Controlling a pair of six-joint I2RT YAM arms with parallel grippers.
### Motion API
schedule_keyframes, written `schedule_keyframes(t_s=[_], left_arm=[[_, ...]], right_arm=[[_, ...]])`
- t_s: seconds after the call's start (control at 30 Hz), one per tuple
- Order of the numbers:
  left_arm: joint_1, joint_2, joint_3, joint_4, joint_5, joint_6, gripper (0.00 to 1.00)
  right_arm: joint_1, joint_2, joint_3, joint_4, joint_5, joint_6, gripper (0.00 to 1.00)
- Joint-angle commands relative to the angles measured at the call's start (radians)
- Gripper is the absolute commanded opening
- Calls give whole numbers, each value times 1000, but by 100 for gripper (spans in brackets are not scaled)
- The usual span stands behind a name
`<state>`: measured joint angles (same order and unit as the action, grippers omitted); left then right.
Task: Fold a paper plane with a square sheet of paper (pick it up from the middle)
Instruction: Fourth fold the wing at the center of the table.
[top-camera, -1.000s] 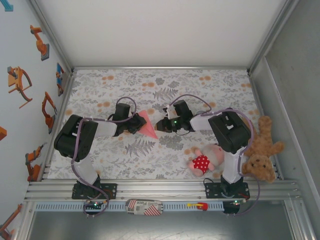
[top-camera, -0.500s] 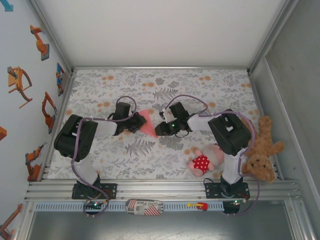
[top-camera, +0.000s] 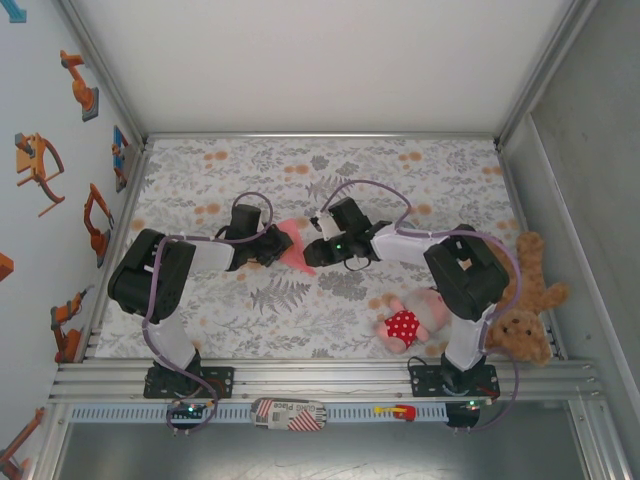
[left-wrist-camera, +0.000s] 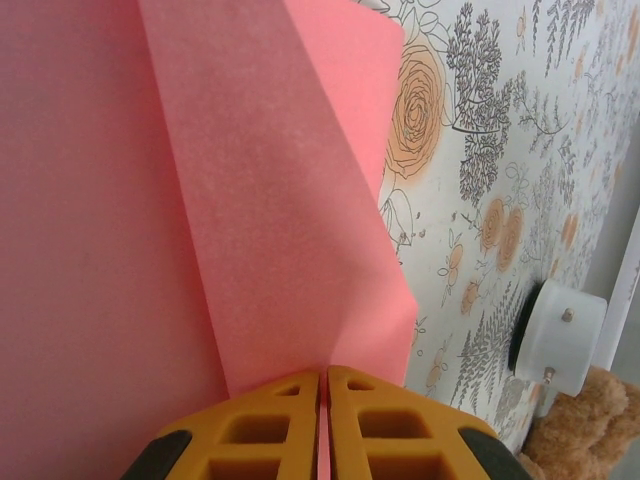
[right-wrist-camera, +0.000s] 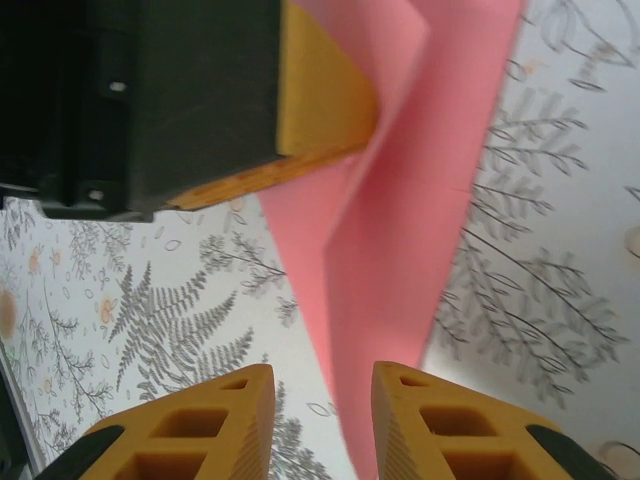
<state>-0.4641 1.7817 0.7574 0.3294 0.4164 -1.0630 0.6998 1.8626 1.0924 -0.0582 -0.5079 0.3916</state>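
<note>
- When you look down from the top external camera, note the table first: a floral-print cloth covers it from the near rail to the back wall.
- Locate the left arm and the right arm. Both reach inward, and their wrists meet near the middle of the cloth.
- Find the brown teddy bear at the right edge of the table, beside the right arm's base.
- Find the pink plush doll in its red dotted dress just left of the bear, lying well apart from the paper.
- Locate the paper plane between the two wrists at the table's middle. The left wrist view shows its folded salmon-pink layers above the cloth.
- Check the left gripper: its orange fingers are pressed together, with the paper's edge clamped between them.
- Check the right gripper: its fingers stand apart, unclenched. The paper's narrow end runs down into the gap, lying against the right-hand finger.
</note>
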Motion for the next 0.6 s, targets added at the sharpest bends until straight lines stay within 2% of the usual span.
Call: schedule_keyframes(t_s=[0.0,0.33,0.57], left_arm=[[3,3,25,-16,11,4,12],[2,1,26,-21,11,5,12],[3,1,30,-27,9,9,12]], right_arm=[[22,24,53,-67,68,-45,31],[52,93,123,-131,80,-76,31],[53,108,117,-132,85,-83,24]])
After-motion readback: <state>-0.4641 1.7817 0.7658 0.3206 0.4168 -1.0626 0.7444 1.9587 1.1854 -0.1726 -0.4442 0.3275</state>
